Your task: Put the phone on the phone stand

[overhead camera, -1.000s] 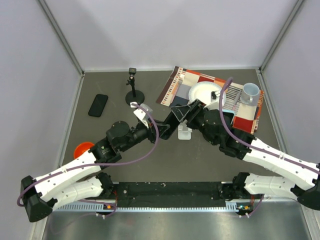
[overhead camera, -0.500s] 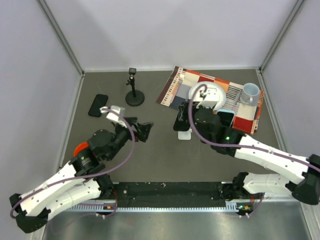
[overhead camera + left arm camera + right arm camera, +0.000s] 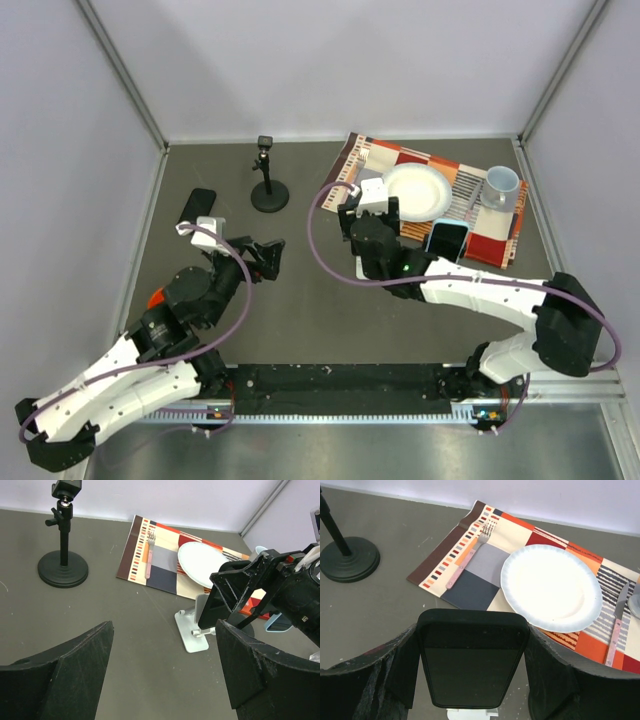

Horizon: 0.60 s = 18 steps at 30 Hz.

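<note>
My right gripper (image 3: 472, 630) is shut on the black phone (image 3: 472, 665), one finger against each long side, screen facing the wrist camera. The white phone stand (image 3: 468, 714) peeks out just under the phone's lower edge. In the left wrist view the phone (image 3: 214, 607) hangs upright over the stand (image 3: 192, 632); I cannot tell whether they touch. From above, the right gripper (image 3: 362, 240) hides the stand. My left gripper (image 3: 164, 630) is open and holds nothing; it sits to the left of the stand (image 3: 268, 255).
A black pole on a round base (image 3: 268, 190) stands at the back. A patterned placemat (image 3: 490, 225) carries a white plate (image 3: 415, 190) and a mug (image 3: 502, 185); a light-blue-cased phone (image 3: 447, 238) stands in front of it. Another black phone (image 3: 195, 203) lies far left.
My left gripper has opened, let go of the phone and drawn back to the left. The right gripper has swung the phone upright over the stand.
</note>
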Motion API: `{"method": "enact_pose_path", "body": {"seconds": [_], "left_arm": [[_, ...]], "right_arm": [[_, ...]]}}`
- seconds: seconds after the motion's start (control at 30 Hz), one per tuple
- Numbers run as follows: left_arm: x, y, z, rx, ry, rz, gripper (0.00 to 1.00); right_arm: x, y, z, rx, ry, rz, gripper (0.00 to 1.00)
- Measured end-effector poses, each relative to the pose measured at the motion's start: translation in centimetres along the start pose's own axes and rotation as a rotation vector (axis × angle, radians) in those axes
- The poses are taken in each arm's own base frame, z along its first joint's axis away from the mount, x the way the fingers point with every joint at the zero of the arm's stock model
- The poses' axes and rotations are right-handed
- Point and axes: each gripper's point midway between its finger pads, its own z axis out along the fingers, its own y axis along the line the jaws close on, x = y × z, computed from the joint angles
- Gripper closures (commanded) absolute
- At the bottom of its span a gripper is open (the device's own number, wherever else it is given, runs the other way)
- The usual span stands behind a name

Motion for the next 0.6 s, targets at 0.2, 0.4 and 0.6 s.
{"method": "enact_pose_path", "body": {"seconds": [0.2, 0.4, 0.6], "left_arm": [[0.6, 0.2, 0.4, -0.017, 0.017, 0.018, 0.13], [0.8, 0.2, 0.5, -0.021, 0.024, 0.023, 0.13], [0.9, 0.2, 0.6, -0.023, 0.027, 0.025, 0.13]], "right_arm": [[0.9, -0.3, 0.7, 0.011, 0.023, -0.011, 1.0], [1.5, -0.4, 1.1, 0.014, 0.041, 0.01, 0.99], [3.0, -0.1, 1.7, 0.024, 0.07, -0.009, 0.99]]}}
